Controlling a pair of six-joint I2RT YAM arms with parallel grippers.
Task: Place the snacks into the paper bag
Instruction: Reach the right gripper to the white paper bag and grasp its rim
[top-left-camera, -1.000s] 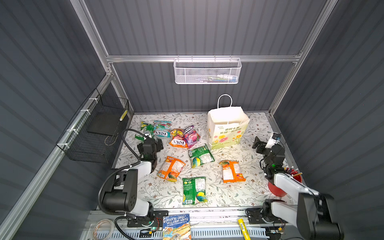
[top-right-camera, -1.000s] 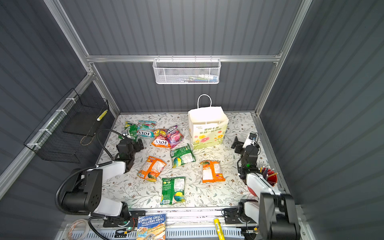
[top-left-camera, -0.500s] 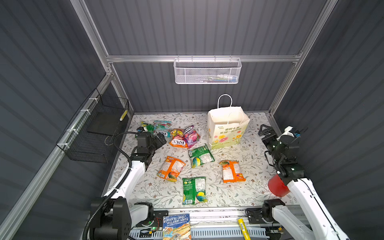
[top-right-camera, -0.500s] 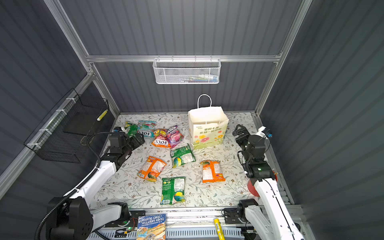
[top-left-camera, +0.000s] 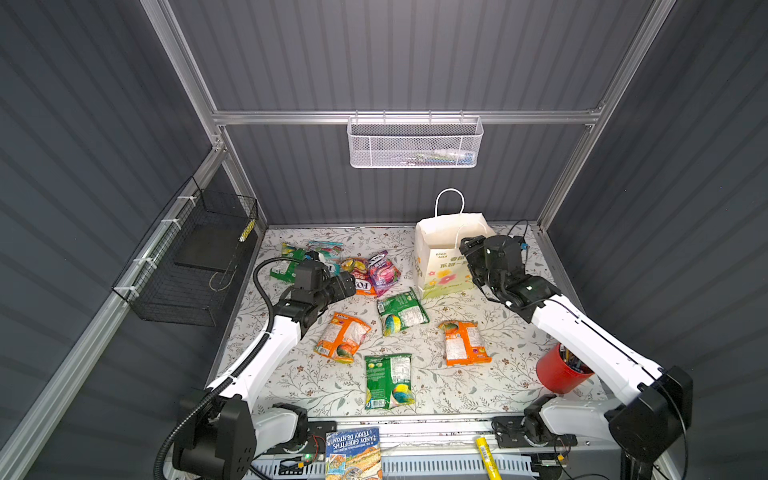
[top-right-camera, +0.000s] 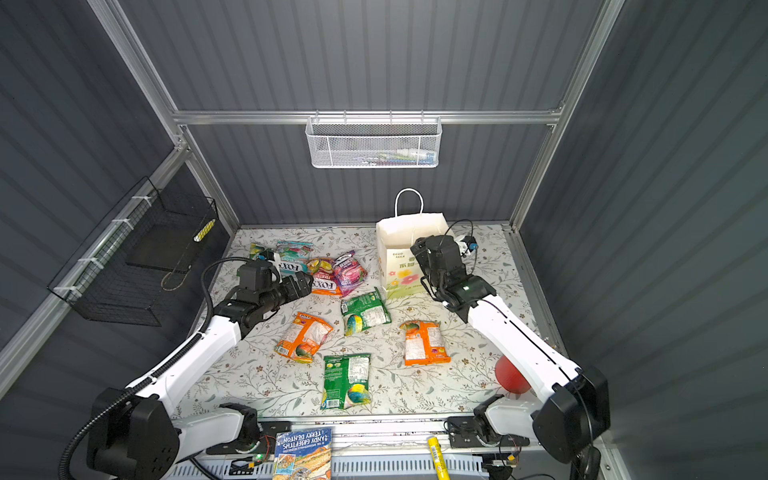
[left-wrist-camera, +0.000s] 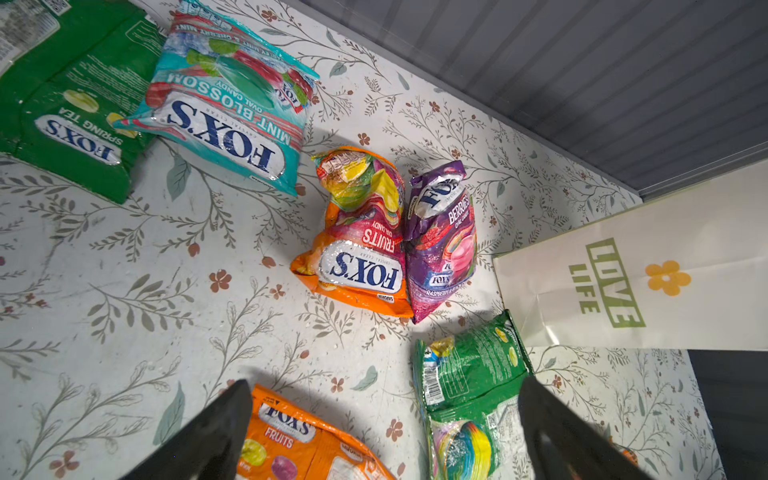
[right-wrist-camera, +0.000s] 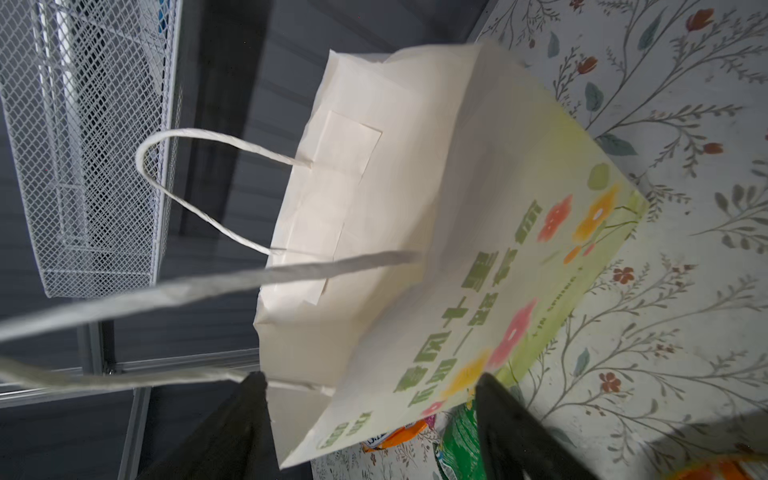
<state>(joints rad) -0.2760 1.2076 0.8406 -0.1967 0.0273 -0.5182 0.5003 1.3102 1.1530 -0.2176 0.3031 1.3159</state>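
left claw (left-wrist-camera: 384, 384) open above snacks (left-wrist-camera: 361, 270) | right claw (right-wrist-camera: 370, 378) open, astride paper bag (right-wrist-camera: 374, 199) rim | cord handle (right-wrist-camera: 291, 272) crosses its view | red cup (top-left-camera: 557, 374) by desk (top-left-camera: 511, 382) edge

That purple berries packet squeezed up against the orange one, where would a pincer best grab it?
Probably its crumpled end nearest the back wall, from straight above. The purple berries packet bulges up there, giving the open left pincer a ridge to pinch; one long side lies against the orange fruits packet, so gripping across the middle might catch both.
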